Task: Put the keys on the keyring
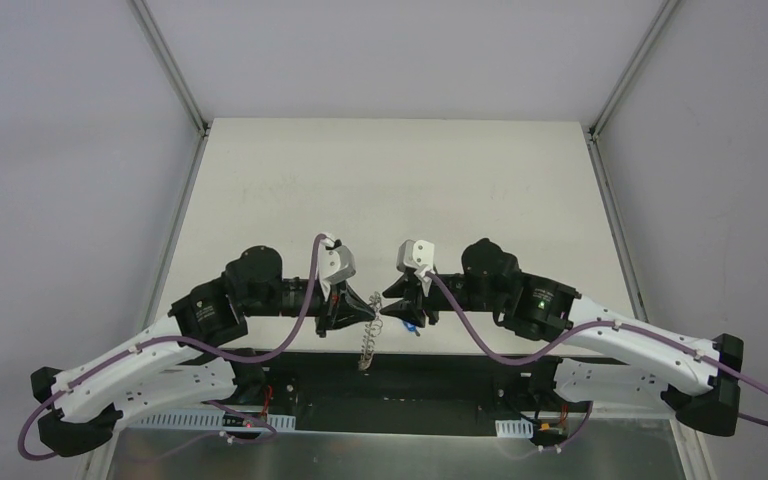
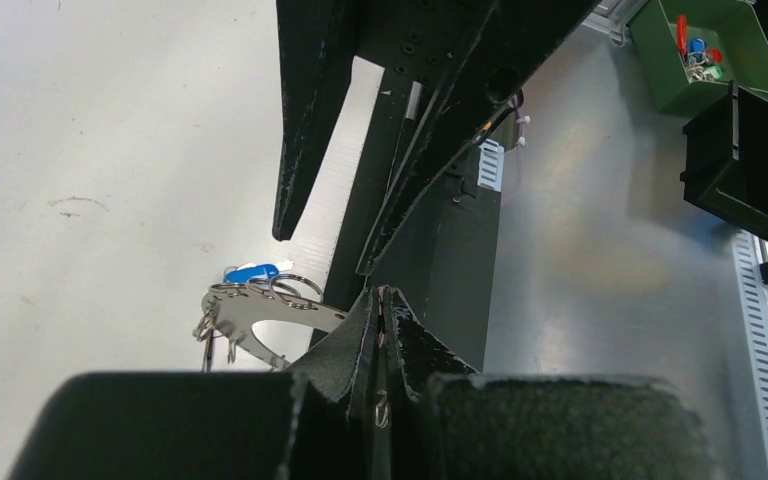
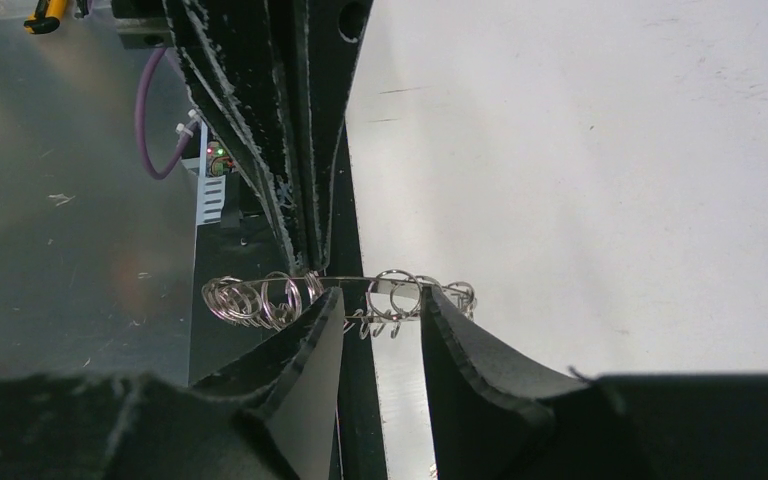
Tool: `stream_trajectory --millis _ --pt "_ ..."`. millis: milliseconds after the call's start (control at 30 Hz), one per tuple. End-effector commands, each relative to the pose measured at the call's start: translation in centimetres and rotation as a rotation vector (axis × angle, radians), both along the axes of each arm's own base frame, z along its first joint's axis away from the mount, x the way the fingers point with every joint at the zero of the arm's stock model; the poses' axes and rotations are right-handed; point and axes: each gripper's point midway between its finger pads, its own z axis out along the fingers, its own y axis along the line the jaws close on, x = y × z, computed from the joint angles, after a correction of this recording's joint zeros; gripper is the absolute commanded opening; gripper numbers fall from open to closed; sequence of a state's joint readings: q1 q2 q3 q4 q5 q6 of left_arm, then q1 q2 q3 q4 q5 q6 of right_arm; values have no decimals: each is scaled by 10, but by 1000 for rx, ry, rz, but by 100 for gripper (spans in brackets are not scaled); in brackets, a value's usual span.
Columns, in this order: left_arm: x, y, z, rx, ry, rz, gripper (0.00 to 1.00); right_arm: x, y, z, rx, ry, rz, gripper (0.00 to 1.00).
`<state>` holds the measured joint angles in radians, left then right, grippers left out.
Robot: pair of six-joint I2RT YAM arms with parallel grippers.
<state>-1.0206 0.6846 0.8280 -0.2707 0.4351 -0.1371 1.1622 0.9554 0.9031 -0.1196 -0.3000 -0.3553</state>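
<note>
Gripping the keyring [image 2: 260, 312] by one edge, my left claw [image 2: 382, 300] has its two fingers pressed together on the flat plate, with no gap showing between them. The ring sticks out sideways from the tips, off the counter [image 1: 390, 190], and hangs at its near edge, between my two arms. In the top view it shows as a thin silver fringe just below the point where the claws meet.

My right claw [image 3: 380, 310] faces the left one, tip to tip. Its fingers [image 3: 310, 350] stand a narrow way apart and grip nothing. In the right wrist view the ring lies edge-on across those tips, and its wire loops [image 3: 250, 298] bunch to the left of the gap and also sit right over it. Whether either finger touches the ring I cannot tell.

The blue key [image 2: 250, 272] lies on the counter, well below the ring and the right claw. From above, its blue tag peeks out under the right claw.

Off to the side of the counter, in the left wrist view, a green bin [image 2: 660, 45] holds small odds and ends, and a black bin [image 2: 750, 160] stands beside it.
</note>
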Motion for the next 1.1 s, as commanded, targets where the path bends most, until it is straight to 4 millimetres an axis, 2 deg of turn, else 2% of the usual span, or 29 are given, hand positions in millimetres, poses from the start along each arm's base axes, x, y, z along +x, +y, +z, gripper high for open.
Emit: stream_trajectory --millis 0,100,233,400,967,1000,1067 --pt "-3 0 36 -101 -74 -22 0 4 8 11 41 -33 1 34" --pt "-3 2 37 -106 -78 -19 0 4 6 7 30 -29 -4 27" --pt "-3 3 38 -111 -81 -13 0 1 2 2 22 -18 2 0" --pt "-4 3 39 -115 -82 -14 0 -10 1 -3 4 15 51 0" --pt "-3 3 38 -117 -83 -12 0 -48 1 0 16 93 254 0" --pt "-4 4 38 -120 -84 -10 0 -51 -1 0 11 97 273 3" --pt "-4 4 39 -123 -86 -8 0 -59 -6 1 9 98 310 16"
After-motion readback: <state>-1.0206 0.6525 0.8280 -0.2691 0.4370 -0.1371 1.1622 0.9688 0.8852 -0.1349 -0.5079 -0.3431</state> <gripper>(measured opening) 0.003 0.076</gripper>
